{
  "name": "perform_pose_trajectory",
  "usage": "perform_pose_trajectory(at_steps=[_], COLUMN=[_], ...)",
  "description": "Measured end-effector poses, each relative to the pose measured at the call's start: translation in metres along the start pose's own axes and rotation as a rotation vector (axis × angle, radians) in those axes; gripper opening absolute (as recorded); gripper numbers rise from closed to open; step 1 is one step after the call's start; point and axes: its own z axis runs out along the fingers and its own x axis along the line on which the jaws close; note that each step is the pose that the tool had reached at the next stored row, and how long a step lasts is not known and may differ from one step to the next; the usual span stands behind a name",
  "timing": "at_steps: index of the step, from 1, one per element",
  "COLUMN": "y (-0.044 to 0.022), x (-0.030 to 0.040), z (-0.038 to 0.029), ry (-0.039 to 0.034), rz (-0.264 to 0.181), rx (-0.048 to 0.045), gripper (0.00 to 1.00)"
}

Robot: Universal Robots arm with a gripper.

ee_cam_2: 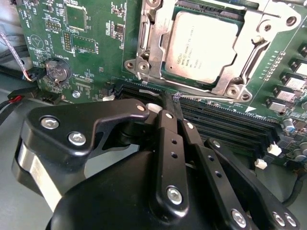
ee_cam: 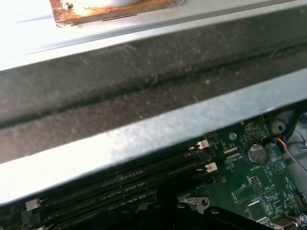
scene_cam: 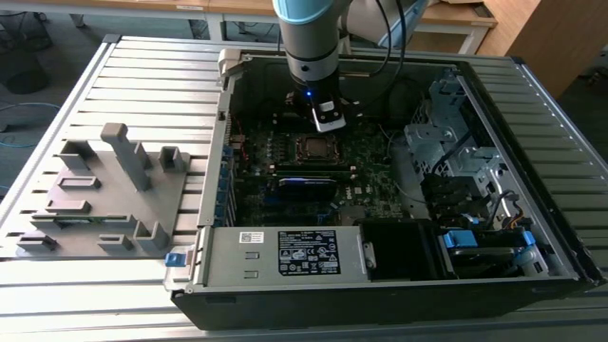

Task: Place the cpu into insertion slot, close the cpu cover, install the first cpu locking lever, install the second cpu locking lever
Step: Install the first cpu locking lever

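The cpu sits in the insertion slot, framed by the cpu cover; the end effector, pinched together and empty, hangs just beside that slot. Likely light, stiff, fragile chip: grip its edges only

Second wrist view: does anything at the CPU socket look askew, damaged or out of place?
Nothing stands out. The cpu lies square and flat in the insertion slot. The cpu cover appears folded down around it. The gripper sits apart from the socket, over the memory slots.
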Motion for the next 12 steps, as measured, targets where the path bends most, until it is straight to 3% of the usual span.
perform_pose_trajectory(at_steps=[5, 12], y=[0.0001, 0.0021], x=[0.0015, 0.0022], z=[0.0005, 0.0010], ry=[-0.0053, -0.0059], rz=[-0.001, -0.002], rx=[-0.0020, -0.0025], gripper=[0.10, 0.10])
